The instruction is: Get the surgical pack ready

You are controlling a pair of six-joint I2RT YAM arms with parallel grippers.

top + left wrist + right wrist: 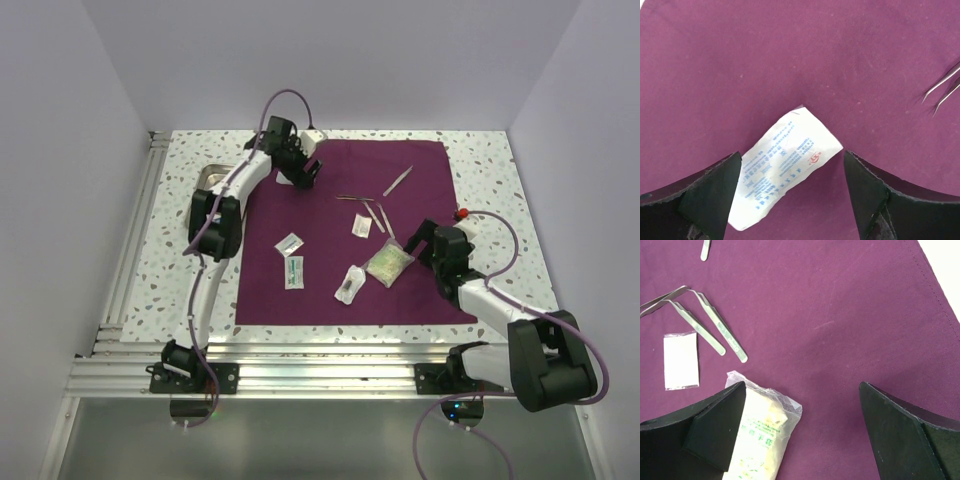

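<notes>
The surgical pack's purple-maroon cloth (330,215) lies spread flat on the table, and also fills the left wrist view (790,60) and the right wrist view (840,315). The steel tray (208,178) sits off the cloth at the far left, partly hidden by the left arm. My left gripper (307,175) is open low over the cloth's far left part. A white sachet with blue print (785,165) lies between its fingers (715,195). My right gripper (420,238) is open over the cloth's right side, beside a clear glove packet (389,262) that also shows in the right wrist view (762,440).
Several steel tweezers (372,205) lie on the cloth's middle and also show in the right wrist view (715,330). Loose white sachets (294,270) lie nearer the front, and one small one (681,360) lies left of the right gripper. An aluminium rail (130,250) runs along the left.
</notes>
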